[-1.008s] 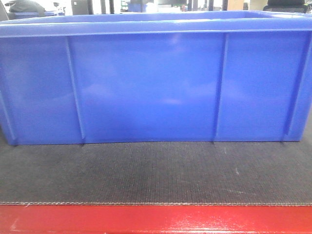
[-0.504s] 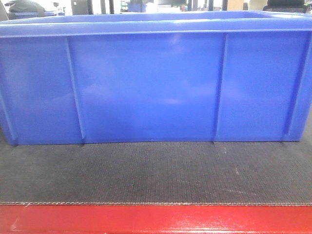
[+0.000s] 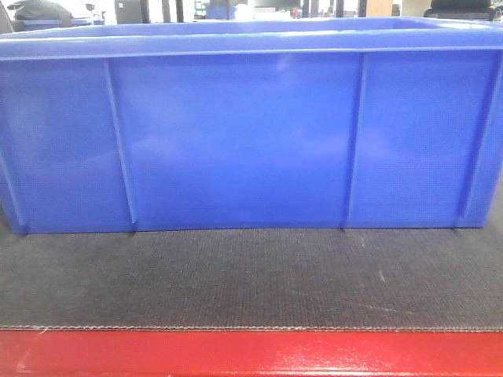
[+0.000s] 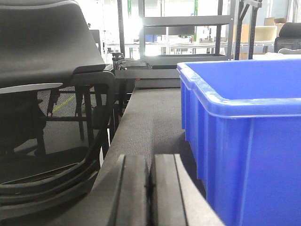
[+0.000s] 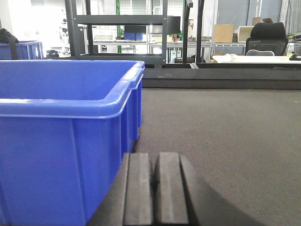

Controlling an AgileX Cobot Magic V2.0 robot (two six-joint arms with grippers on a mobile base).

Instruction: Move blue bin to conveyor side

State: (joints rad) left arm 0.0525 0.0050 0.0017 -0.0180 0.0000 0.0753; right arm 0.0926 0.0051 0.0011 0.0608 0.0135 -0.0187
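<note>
The blue bin [image 3: 236, 133] fills the front view, resting on the dark woven conveyor [image 3: 251, 279] with its red strip [image 3: 251, 353] along the near edge. In the left wrist view the bin [image 4: 244, 136] stands to the right of my left gripper [image 4: 150, 162], which is shut with nothing between its fingers, low over the belt [image 4: 150, 117]. Seen from the right wrist, the bin [image 5: 61, 136] is on the left, close beside my right gripper [image 5: 153, 160], also shut and empty. Neither gripper shows in the front view.
A black office chair [image 4: 47, 94] stands off the belt's left edge. Dark metal shelving [image 5: 122, 28] and a low rail [image 5: 221, 75] sit beyond the belt's far end. Open belt [image 5: 225, 127] stretches to the right of the bin.
</note>
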